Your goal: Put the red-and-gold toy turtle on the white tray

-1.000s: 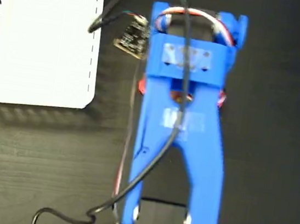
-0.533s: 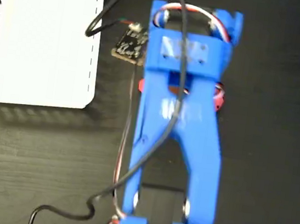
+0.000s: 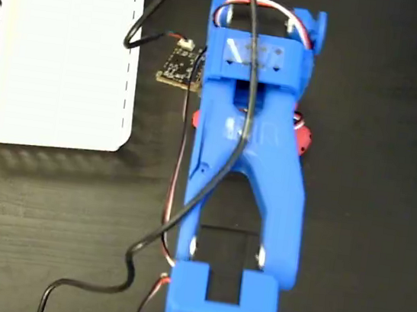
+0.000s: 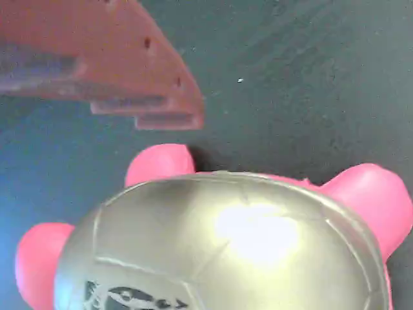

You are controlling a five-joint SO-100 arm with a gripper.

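Hand [image 4: 193, 129] hovers just above the turtle [image 4: 226, 245], grip state unclear; next, it must close, then carry to the tray [image 3: 61, 52].

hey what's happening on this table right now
A blue robot arm is reaching over the red-and-gold toy turtle, which sits on the dark table, mostly hidden under the arm in the fixed view. The wrist view shows one gripper finger just above the shell, not touching it. The white tray lies apart at upper left, with nothing on it.
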